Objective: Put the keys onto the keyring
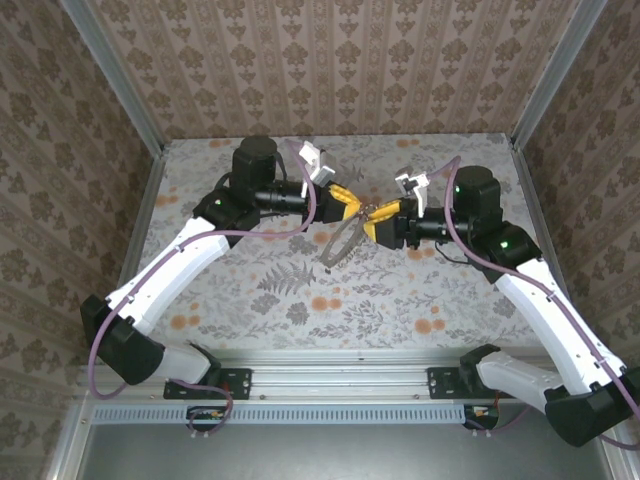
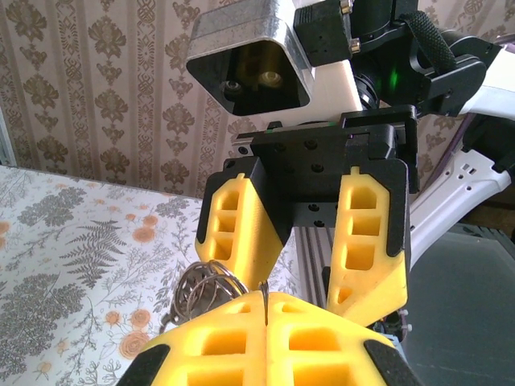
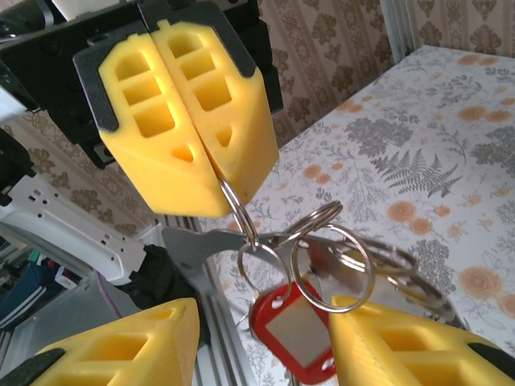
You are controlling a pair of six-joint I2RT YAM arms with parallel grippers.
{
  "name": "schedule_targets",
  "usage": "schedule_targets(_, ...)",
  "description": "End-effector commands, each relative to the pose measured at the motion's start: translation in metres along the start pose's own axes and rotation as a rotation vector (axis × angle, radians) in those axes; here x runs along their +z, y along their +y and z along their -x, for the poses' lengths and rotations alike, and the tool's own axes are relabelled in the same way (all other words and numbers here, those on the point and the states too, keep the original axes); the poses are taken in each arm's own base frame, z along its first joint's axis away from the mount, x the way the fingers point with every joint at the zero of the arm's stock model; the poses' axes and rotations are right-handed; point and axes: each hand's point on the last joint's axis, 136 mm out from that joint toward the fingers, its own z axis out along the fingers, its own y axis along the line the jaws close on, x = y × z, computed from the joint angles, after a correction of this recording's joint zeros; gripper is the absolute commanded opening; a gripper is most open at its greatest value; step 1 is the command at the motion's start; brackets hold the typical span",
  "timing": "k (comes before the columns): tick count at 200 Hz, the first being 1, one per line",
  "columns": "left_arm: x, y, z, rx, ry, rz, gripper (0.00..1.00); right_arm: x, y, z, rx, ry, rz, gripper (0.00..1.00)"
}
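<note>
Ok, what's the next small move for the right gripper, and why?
Probably close the right gripper on the red tag. Its jaws stand open with the tag seemingly hanging between them, and the left gripper is shut on a ring above, steadying it for a second grip.

One left gripper [image 3: 211, 173], one right gripper [image 2: 294, 289], one red-tagged key [image 3: 290, 331] and several linked rings [image 3: 314, 217] are showing.

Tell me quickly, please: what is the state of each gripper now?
Left gripper: closed, jaws pinching the thin grey metal keyring.
Right gripper: open, holding nothing; the red-tagged key hangs between its jaws.
</note>
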Motion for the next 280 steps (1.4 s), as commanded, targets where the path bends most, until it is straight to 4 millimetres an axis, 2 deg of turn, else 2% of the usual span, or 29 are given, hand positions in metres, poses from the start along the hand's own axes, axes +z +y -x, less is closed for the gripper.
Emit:
schedule_targets(1, -0.004, -0.009, 0.020, 0.053, -0.047, -0.007, 0.00, 0.006, -0.001, 0.005, 0.002, -0.024, 0.008, 0.48)
schedule_targets(18, -0.004, -0.009, 0.020, 0.057, -0.052, 0.001, 0.00, 0.007, -0.003, 0.003, 0.005, -0.020, 0.001, 0.47)
schedule_targets(35, -0.005, -0.009, 0.022, 0.063, -0.062, 0.016, 0.00, 0.007, -0.004, 0.000, 0.006, -0.015, -0.006, 0.41)
schedule_targets(80, -0.006, -0.009, 0.026, 0.075, -0.080, 0.030, 0.00, 0.009, -0.009, -0.010, 0.020, 0.004, -0.019, 0.00)
schedule_targets(118, -0.004, -0.007, 0.026, 0.080, -0.107, 0.054, 0.00, 0.012, -0.006, -0.012, 0.024, 0.011, -0.002, 0.00)
schedule_targets(167, 0.005, -0.008, 0.018, 0.070, -0.112, 0.054, 0.00, 0.022, 0.011, -0.011, 0.009, 0.039, 0.073, 0.00)
schedule_targets(207, 0.007, -0.007, 0.015, 0.065, -0.112, 0.054, 0.00, 0.025, 0.006, -0.015, 0.010, 0.052, 0.058, 0.00)
schedule_targets(261, 0.007, -0.006, 0.016, 0.071, -0.120, 0.064, 0.00, 0.017, 0.001, -0.021, 0.010, 0.051, 0.001, 0.00)
schedule_targets(271, 0.006, -0.006, 0.017, 0.074, -0.123, 0.067, 0.00, 0.016, 0.000, -0.023, 0.012, 0.053, -0.011, 0.15)
schedule_targets(280, 0.006, -0.006, 0.017, 0.076, -0.124, 0.069, 0.00, 0.012, -0.001, -0.024, 0.010, 0.050, -0.025, 0.19)
